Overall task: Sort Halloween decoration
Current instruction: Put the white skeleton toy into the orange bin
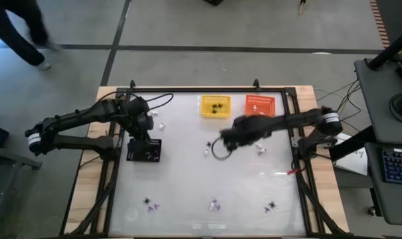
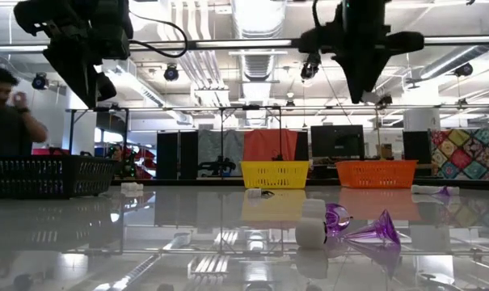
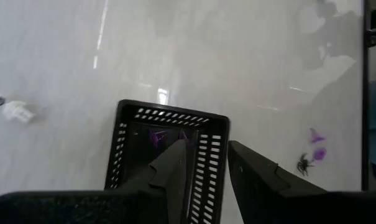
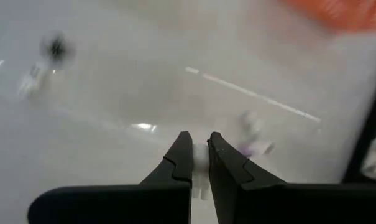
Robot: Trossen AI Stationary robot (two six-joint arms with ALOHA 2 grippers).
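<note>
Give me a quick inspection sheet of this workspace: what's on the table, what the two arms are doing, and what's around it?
Surface: glossy white table in a dark frame.
Job's things: tiny purple, black and white trinkets scattered near the front edge and mid-table; black ones lie in the yellow basket; purple ones in the black basket.
Also for the job: orange basket beside the yellow one.
Grippers: left gripper hangs open above the black basket; right gripper is shut on a small white trinket, raised mid-table.
Cables: a dark loop hangs under the right arm.
Surroundings: a person beyond the table; keyboard at right.
</note>
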